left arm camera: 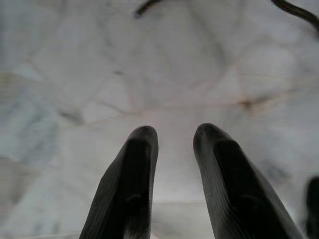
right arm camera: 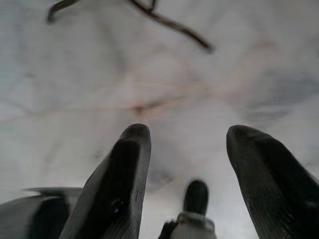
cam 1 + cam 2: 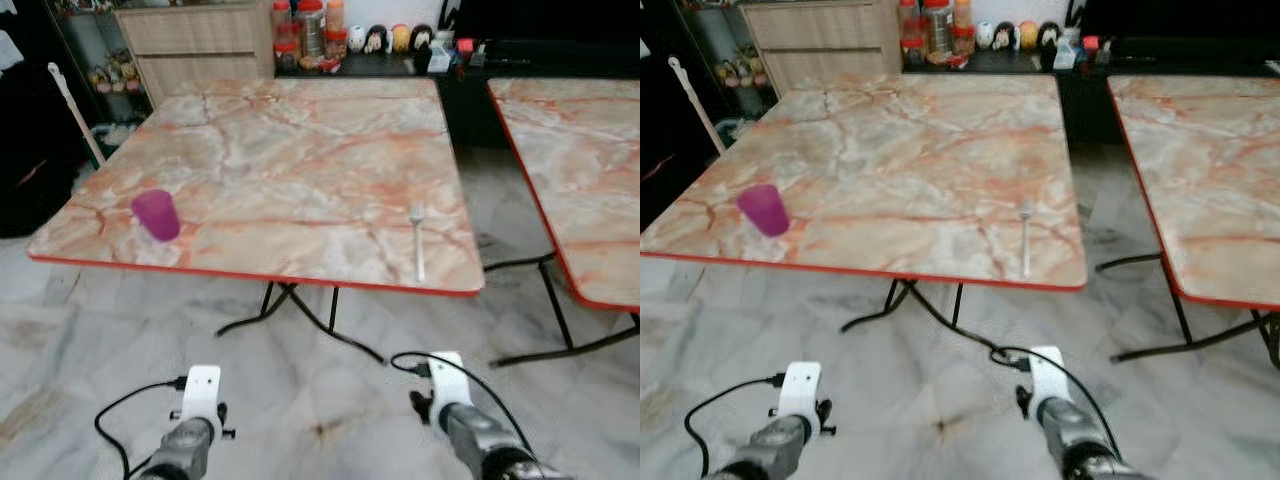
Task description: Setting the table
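A: What's on the desk (image 3: pixel 300 160)?

B: A purple cup (image 3: pixel 156 214) near its front left corner, upright as far as I can tell. A fork (image 3: pixel 417 240) lies near the front right corner, tines pointing away from the robot. The two are well apart.

A: And the arms?

B: Both hang low in front of the desk, over the marble floor (image 3: pixel 330 400). The left claw (image 1: pixel 172 137) points down at the floor tiles, its two black fingers (image 1: pixel 134 179) parted by a narrow gap, nothing between them. The right claw (image 2: pixel 187 137) also faces the floor, fingers spread wider, released and empty.

A: Anything else nearby?

B: A second desk (image 3: pixel 580 160) stands just to the right, same marble-look top with a red edge. Behind the first desk there is a wooden cabinet (image 3: pixel 195 45) and a dark shelf with jars (image 3: pixel 310 30) and small figurines (image 3: pixel 390 38). Black folding legs (image 3: pixel 300 315) show under the first desk.
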### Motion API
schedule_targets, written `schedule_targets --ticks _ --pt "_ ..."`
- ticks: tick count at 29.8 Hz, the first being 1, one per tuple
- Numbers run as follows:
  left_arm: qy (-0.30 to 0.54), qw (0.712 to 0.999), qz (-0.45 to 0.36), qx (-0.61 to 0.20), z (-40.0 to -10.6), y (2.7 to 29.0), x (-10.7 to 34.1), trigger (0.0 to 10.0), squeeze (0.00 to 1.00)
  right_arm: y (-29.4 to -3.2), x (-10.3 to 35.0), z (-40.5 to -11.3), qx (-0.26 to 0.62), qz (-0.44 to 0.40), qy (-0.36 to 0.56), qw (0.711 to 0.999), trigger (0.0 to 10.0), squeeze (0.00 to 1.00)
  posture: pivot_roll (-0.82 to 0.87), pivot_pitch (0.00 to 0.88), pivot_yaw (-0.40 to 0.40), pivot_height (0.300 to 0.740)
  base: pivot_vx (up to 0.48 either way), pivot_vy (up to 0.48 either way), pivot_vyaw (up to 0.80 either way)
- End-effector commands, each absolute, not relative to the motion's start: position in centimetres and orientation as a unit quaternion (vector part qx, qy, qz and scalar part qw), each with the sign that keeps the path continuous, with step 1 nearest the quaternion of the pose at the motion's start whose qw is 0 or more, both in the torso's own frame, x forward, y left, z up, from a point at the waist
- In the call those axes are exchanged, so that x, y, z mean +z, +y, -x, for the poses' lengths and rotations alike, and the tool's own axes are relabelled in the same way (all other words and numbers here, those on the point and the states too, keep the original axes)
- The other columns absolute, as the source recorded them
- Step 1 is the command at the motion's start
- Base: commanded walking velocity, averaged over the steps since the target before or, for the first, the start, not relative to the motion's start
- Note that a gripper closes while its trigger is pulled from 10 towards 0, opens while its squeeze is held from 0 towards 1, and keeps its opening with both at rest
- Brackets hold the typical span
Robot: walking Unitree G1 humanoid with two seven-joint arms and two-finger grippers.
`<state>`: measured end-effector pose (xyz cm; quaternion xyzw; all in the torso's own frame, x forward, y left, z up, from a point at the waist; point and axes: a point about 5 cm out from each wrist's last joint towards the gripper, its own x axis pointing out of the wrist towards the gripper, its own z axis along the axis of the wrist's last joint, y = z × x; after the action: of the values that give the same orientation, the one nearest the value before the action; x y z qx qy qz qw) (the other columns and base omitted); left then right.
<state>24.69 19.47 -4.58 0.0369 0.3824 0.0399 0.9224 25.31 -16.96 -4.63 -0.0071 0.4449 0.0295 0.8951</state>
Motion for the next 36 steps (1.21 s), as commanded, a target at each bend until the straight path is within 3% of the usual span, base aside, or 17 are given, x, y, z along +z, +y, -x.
schedule_targets --ticks 1,9,36 --pt "0.392 0.918 -0.038 0.038 -24.29 19.42 -4.89 10.0 0.0 -17.62 -4.7 -25.15 0.017 0.012 0.452 0.892 10.0 0.0 -0.04 0.057 0.083 0.74 0.0 0.439 0.0" --pt "0.392 0.918 -0.039 0.038 -24.3 19.49 -4.87 10.0 0.0 -17.53 -4.67 -25.19 0.023 0.013 0.45 0.893 10.0 0.0 -0.04 0.061 0.083 0.74 0.0 0.391 -0.38" --pt "0.381 0.923 -0.034 0.037 -24.37 19.43 -4.78 10.0 0.0 -17.6 -4.63 -25.25 0.011 0.009 0.441 0.897 10.0 0.0 -0.04 0.068 0.083 0.74 0.0 0.0 0.0"
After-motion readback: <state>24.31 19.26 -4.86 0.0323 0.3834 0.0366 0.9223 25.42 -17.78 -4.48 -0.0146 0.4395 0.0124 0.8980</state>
